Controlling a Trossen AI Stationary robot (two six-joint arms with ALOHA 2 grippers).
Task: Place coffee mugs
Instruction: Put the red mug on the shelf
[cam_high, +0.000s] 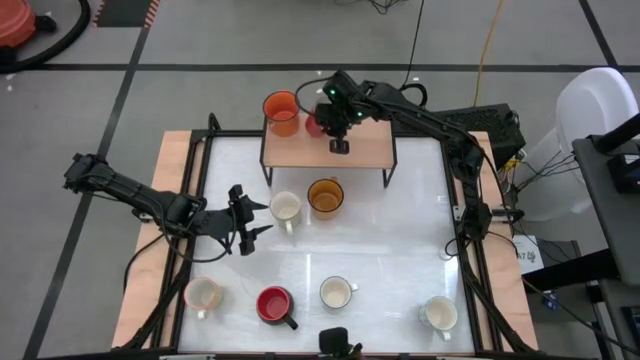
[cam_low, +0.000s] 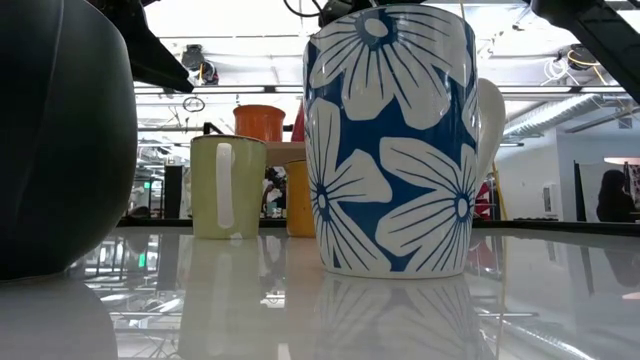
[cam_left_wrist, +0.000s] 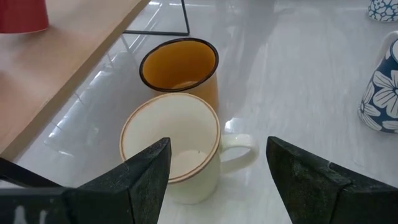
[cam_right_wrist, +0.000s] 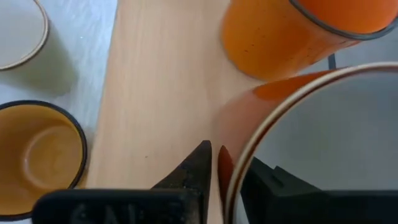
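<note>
Right gripper (cam_high: 325, 122) pinches the rim of a mug (cam_right_wrist: 311, 143) on the shelf (cam_high: 365, 150); an orange mug (cam_high: 281, 113) stands just beside. Left gripper (cam_high: 256, 220) gapes, empty, before a cream mug (cam_high: 286, 208).

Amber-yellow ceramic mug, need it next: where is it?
High view: the amber-yellow ceramic mug stands mid-table, beside a cream mug, just in front of the wooden shelf.

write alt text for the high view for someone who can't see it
Seen from above, the right gripper sits over a wooden shelf beside an orange mug. The left gripper has open jaws facing a cream mug near an amber mug.
</note>
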